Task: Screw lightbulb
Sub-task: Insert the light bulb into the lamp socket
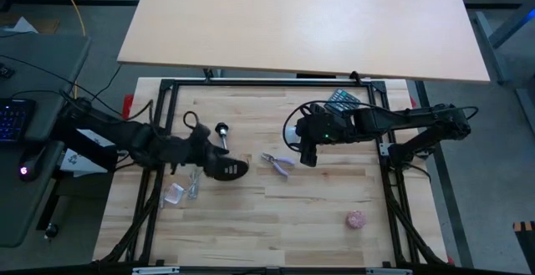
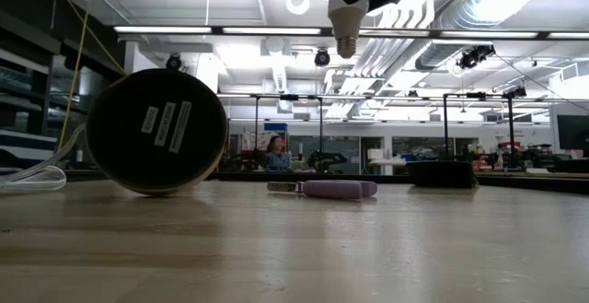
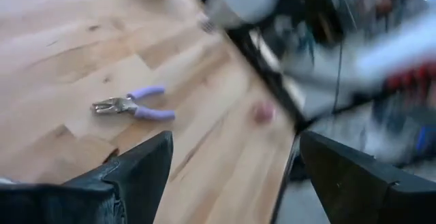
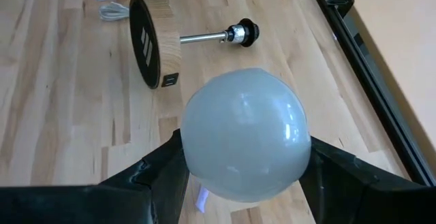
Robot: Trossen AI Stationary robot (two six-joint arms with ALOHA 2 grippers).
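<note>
Lightbulb [image 4: 243,134], frosted white round head, greyish screw base, held aloft

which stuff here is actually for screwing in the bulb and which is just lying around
For the job:
- lightbulb, held in the right gripper
- lamp base with its socket, lying on its side

Just lying about:
- purple-handled pliers
- pinkish ball
- clear plastic packet

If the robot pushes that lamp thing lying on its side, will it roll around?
Probably a bit. The lamp stand lies tipped over, resting on the edge of its round wooden base, so a push could roll it. Its thin stem and black socket stick out sideways, so it would likely curve round, not go straight. The left pincer is open and moving well above it.
</note>
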